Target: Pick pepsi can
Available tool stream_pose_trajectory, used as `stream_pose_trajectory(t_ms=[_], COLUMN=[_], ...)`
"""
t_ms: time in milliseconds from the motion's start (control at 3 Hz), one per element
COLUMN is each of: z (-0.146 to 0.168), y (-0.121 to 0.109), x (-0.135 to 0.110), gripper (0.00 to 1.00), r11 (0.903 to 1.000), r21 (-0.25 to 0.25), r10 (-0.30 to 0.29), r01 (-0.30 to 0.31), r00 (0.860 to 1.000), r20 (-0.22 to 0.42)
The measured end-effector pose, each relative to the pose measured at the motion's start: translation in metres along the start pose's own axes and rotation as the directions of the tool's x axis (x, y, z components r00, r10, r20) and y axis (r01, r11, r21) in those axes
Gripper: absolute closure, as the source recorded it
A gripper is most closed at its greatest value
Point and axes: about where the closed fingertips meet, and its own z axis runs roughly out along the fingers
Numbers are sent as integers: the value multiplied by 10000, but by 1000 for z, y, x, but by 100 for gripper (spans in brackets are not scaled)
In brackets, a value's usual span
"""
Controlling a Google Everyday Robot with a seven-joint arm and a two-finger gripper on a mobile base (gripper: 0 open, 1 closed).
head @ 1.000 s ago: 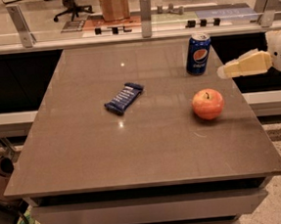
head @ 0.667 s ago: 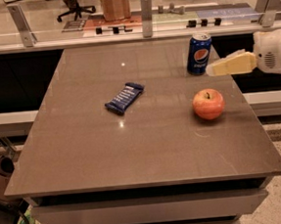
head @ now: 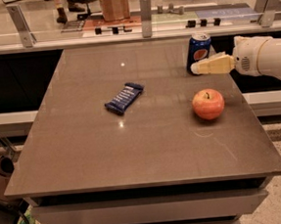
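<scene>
The pepsi can (head: pixel 199 49) is dark blue with a silver top and a round logo. It stands upright near the far right corner of the brown table (head: pixel 148 147). My gripper (head: pixel 196 69) reaches in from the right edge on a white arm. Its tip sits just in front of the can's lower part, very close to it. I cannot tell whether it touches the can.
A red apple (head: pixel 208 104) lies in front of the can, below the gripper. A flat dark blue snack bar wrapper (head: pixel 124 97) lies mid-table. A glass barrier with metal posts (head: pixel 145 10) runs along the table's far edge.
My gripper has moved left from the table's right edge to the pepsi can. The can, apple and wrapper have not moved.
</scene>
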Motion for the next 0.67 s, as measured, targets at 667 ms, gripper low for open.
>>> stream_pose_trajectory(t_ms=[667], z=[45], y=[-20], x=[5], gripper=[0], r11=[9998], r21=[-180], r10=[-48], r01=[57], r00=[9989], r20=[465])
